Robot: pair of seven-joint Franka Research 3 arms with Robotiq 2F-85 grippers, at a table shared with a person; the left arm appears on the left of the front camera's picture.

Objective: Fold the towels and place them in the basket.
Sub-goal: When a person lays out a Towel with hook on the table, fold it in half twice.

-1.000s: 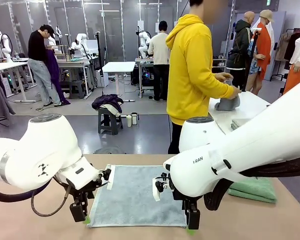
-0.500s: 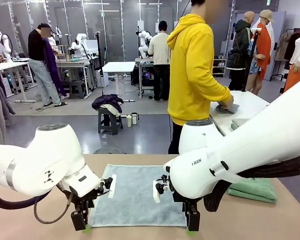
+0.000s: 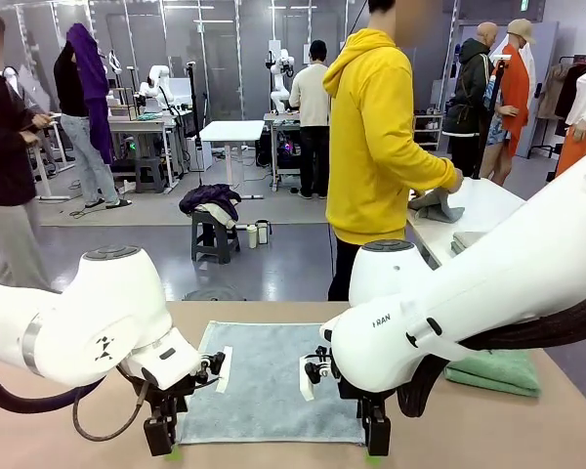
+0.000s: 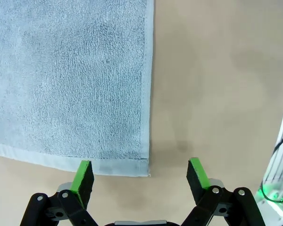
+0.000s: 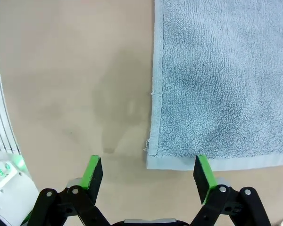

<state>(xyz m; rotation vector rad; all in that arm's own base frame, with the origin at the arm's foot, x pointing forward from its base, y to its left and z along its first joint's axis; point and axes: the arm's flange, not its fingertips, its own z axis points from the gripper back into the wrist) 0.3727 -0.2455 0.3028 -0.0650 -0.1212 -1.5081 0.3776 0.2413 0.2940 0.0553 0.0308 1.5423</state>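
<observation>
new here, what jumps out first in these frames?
A pale grey-blue terry towel lies spread flat on the tan table, with the open left tool and open right tool poised at its two near corners. A folded mint green towel sits at the table's right, and a person in a yellow hoodie stands beyond the far edge.

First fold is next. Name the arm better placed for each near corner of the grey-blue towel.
Left gripper for the near-left corner, right gripper for the near-right: each stands open, straddling its own corner of the grey-blue towel.
</observation>
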